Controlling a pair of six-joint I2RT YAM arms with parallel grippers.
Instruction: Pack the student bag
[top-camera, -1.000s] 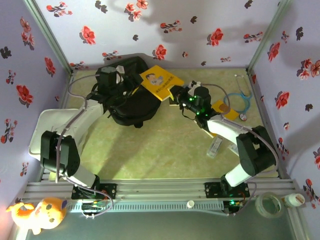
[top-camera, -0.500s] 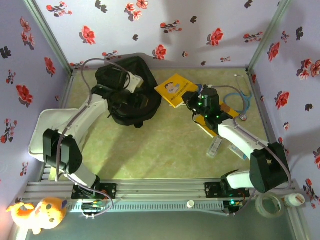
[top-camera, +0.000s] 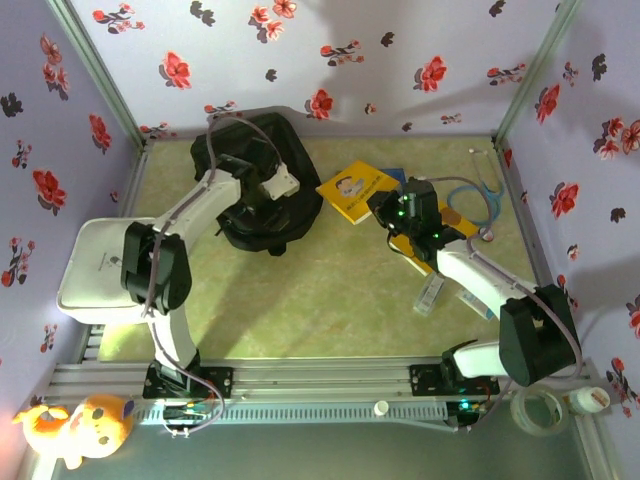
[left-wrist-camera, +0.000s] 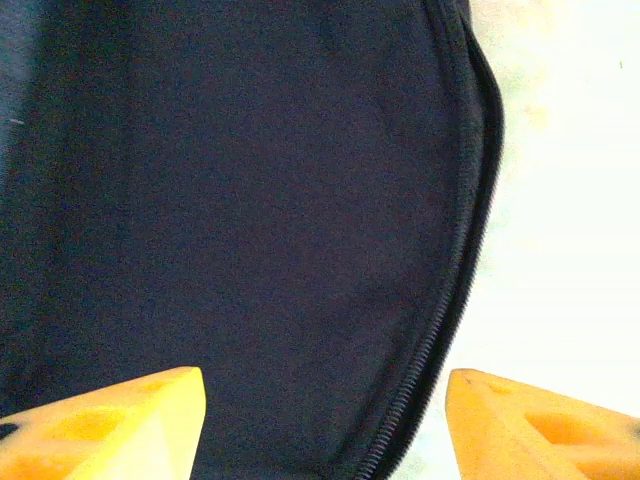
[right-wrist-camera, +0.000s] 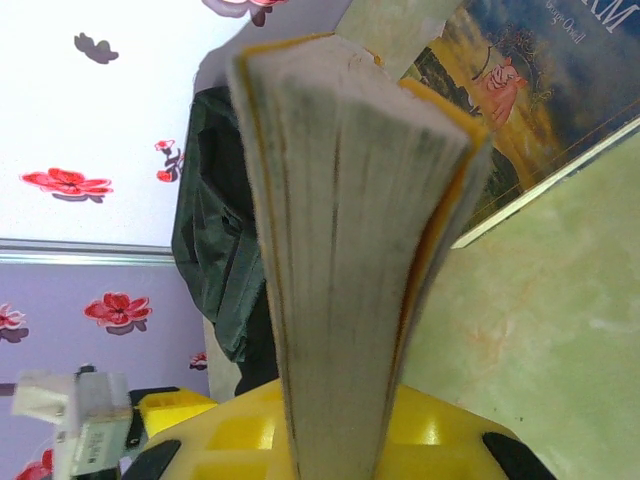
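The student bag (top-camera: 250, 205) is a big black backpack lying at the back left of the table. My left gripper (top-camera: 272, 190) hovers over its right side, open. In the left wrist view its orange fingers (left-wrist-camera: 120, 425) straddle dark fabric and a curved zip (left-wrist-camera: 440, 330) without gripping them. My right gripper (top-camera: 380, 203) is shut on a yellow book (top-camera: 352, 188), held just right of the bag. In the right wrist view the book's page edge (right-wrist-camera: 350, 250) rises from between the jaws, with the bag (right-wrist-camera: 215, 250) behind it.
A picture-covered book (right-wrist-camera: 530, 100) lies on the table under the held one. An orange book (top-camera: 445, 222) and a stethoscope (top-camera: 485, 190) sit at the back right. Small packets (top-camera: 432, 293) lie near the right arm. A white tray (top-camera: 90, 265) stands at the left edge.
My right arm has drawn the yellow book away from the bag, to the right. The left gripper has turned and come down over the bag's right side.
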